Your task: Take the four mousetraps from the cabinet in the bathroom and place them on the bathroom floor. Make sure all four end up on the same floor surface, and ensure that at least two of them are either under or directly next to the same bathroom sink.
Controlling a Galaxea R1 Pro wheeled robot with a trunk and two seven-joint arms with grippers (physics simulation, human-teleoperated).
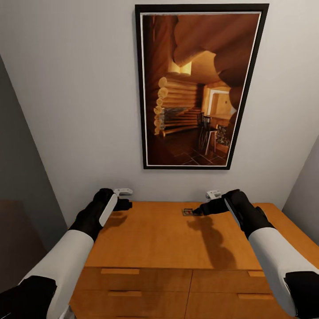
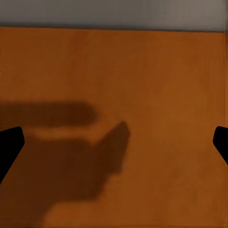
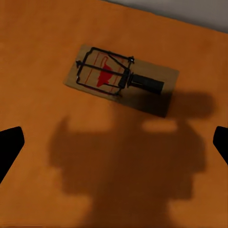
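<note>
The right gripper is partly covering the mousetrap in the head view; the picture edge is cutting off the cabinet drawers.

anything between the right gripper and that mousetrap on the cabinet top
Nothing visible does. The mousetrap lies flat on the bare cabinet top, and the right gripper hangs open right beside it with only its own shadow in between.
</note>
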